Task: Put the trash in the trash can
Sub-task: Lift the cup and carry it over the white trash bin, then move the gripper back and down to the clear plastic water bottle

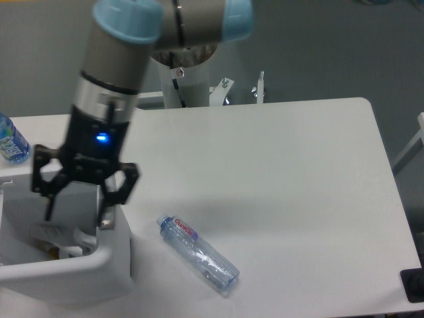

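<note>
The trash can (109, 262) is a white bin with a thick rim at the lower left, cut off by the frame edge. My gripper (77, 215) hangs over its opening with its fingers (107, 217) spread apart, open and holding nothing. Below the fingers, inside the bin, lies a pale crumpled thing (52, 234) that looks like the paper wrapper; I cannot make out a green mark. The clear crushed bottle with the red-lettered label (199, 256) lies on its side on the table to the right of the bin, apart from it and from the gripper.
A blue-labelled bottle (9, 142) stands at the far left edge behind the bin. The white table (285, 172) stretches to the right, its rounded edge near the frame's right side. The arm's base and metal brackets (225, 89) stand at the back.
</note>
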Robot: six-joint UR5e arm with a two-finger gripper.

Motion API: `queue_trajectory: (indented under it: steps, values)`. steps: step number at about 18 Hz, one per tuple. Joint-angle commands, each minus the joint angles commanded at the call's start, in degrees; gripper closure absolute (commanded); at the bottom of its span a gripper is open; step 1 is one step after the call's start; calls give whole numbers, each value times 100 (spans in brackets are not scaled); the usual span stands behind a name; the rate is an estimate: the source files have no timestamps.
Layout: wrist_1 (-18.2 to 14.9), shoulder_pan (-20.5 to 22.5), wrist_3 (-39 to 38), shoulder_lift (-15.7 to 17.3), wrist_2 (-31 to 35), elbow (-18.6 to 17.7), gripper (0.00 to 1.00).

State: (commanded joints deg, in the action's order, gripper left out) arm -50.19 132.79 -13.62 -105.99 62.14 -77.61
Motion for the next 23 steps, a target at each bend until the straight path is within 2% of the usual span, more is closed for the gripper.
queue_trajectory:
  steps: [4,6,13,17,19,23]
  values:
    - [-53,423,61,-27,885,-183,0]
    - [-44,572,123,-149,1334,-255,0]
    - [79,643,254,-1080,2126,-44,0]
    - [105,634,526,-1564,2303,-35,0]
    - [88,608,860,-1696,2294,-78,0]
    - [88,459,914,-2039,2303,-88,0]
